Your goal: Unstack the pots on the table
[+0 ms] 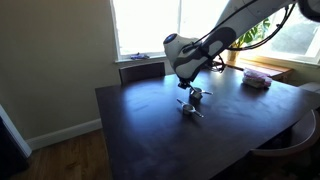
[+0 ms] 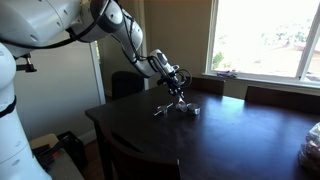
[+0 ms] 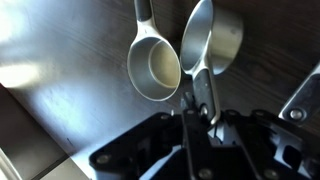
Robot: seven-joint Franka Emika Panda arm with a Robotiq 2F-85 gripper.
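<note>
Well, gripper (image 3: 200,102) on pot (image 3: 220,40) hdl.

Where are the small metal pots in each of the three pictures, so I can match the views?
In an exterior view: pots at the centre, on the dark table, just under the claw.
In an exterior view: pots slightly right of centre, under the claw.
Wrist view: two pots in the upper middle; the claw pinches one handle.
Shared landmark: the claw.
</note>
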